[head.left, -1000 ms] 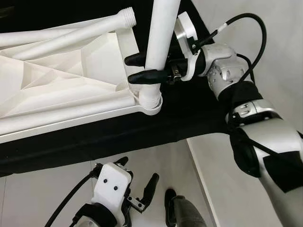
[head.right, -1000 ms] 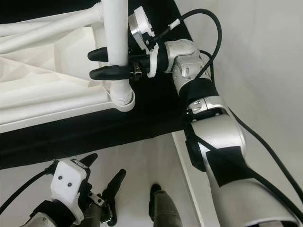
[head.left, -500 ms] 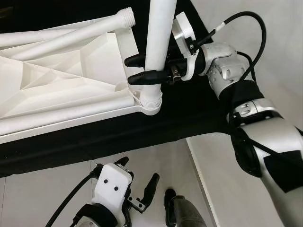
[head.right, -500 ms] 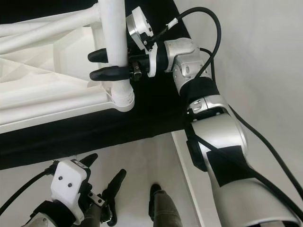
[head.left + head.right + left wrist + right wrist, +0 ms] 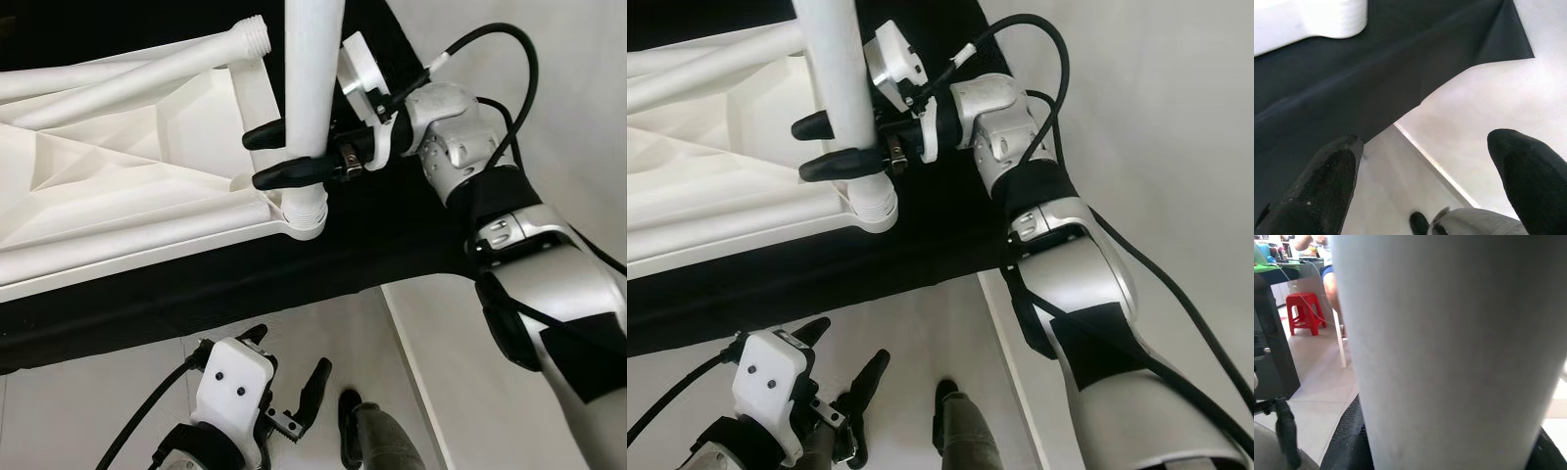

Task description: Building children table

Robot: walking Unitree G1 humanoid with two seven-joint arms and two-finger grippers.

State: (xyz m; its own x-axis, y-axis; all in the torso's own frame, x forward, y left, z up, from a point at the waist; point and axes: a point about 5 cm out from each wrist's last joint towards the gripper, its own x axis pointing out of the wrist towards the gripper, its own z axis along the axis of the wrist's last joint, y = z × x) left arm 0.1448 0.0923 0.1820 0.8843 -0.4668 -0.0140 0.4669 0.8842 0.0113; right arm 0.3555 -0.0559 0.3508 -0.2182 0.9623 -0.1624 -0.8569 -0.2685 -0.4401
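A white plastic tabletop (image 5: 127, 186) lies upside down on a black cloth (image 5: 294, 274). A white table leg (image 5: 309, 88) stands upright with its threaded end in the corner socket (image 5: 306, 220). My right gripper (image 5: 266, 157) is shut on this leg just above the socket. More white legs (image 5: 147, 64) lie across the tabletop's far side, one with a threaded end (image 5: 253, 29). My left gripper (image 5: 289, 377) hangs open at about table height beside the black cloth, holding nothing.
The black cloth's edge ends near a pale floor (image 5: 118, 392). A white wall or panel (image 5: 549, 59) rises on the right. In the right wrist view a red stool (image 5: 1303, 313) and a seated person (image 5: 1327, 264) are far behind the leg.
My right gripper and the upright leg have shifted slightly left, and the leg's top now tilts a little more to the left. The left gripper has not moved.
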